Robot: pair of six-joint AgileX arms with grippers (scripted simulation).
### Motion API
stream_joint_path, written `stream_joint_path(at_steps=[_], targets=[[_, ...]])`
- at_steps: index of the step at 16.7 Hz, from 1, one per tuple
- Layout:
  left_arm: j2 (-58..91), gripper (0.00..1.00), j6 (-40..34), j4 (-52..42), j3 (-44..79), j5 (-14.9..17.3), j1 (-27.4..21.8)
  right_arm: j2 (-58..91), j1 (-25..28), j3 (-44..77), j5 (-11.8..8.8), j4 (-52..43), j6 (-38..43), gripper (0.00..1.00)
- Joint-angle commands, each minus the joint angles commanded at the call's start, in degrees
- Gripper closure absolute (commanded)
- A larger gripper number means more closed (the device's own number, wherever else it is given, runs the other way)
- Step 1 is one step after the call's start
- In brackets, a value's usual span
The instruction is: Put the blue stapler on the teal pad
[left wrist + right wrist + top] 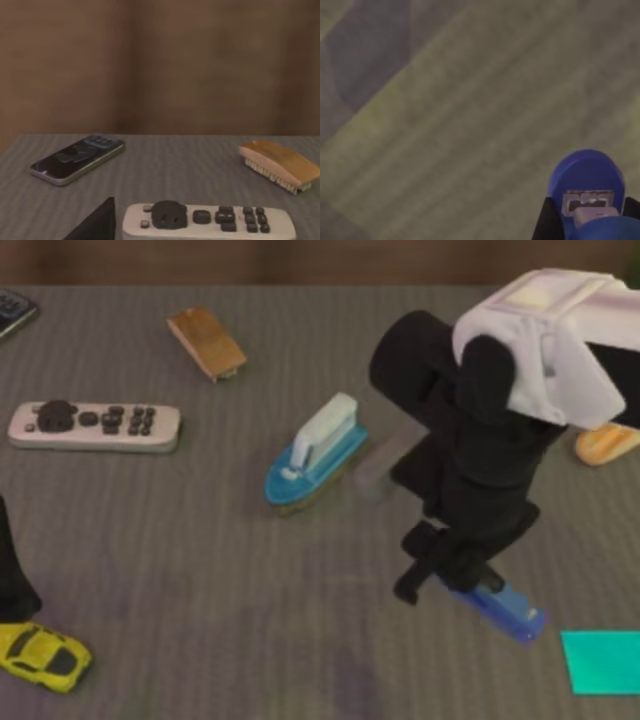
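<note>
The blue stapler (pixel 507 612) lies slantwise in the grip of my right gripper (pixel 470 585), near the table's front right. In the right wrist view the stapler (pixel 587 182) shows end-on, with a dark finger (pixel 547 220) pressed on either side, so the gripper is shut on it. The teal pad (pixel 604 661) lies flat at the front right corner, a short way right of the stapler and apart from it. My left arm (pixel 12 575) stays parked at the left edge.
A white remote (pixel 95 426) and a phone (pixel 12 310) sit at the back left. A wooden brush (pixel 206 341) is farther back and a light-blue brush (pixel 315 452) is mid-table. There is a yellow toy car (pixel 42 655) front left and an orange object (pixel 605 443) right.
</note>
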Motion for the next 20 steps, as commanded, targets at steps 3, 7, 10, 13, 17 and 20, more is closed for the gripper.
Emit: stream_joint_path(at_steps=[3, 7, 10, 13, 17, 20], targets=[[0.0, 0.0, 0.0, 0.0, 0.0, 0.0, 0.0, -2.67, -5.45, -2.92, 0.02, -0.88, 14.83, 1.0], [0.0, 0.0, 0.0, 0.0, 0.0, 0.0, 0.0, -7.57, -14.27, -8.85, 0.28, -1.91, 39.45, 1.0], [0.0, 0.0, 0.0, 0.0, 0.0, 0.0, 0.0, -11.53, -21.13, -13.43, 0.57, -2.6, 58.9, 1.0], [0.0, 0.0, 0.0, 0.0, 0.0, 0.0, 0.0, -16.06, -27.59, -17.66, 0.69, -2.51, 76.26, 1.0], [0.0, 0.0, 0.0, 0.0, 0.0, 0.0, 0.0, -22.33, -34.62, -22.27, 0.42, -1.16, 91.97, 1.0], [0.0, 0.0, 0.0, 0.0, 0.0, 0.0, 0.0, -25.22, -37.47, -24.14, 0.15, -0.29, 97.47, 1.0]])
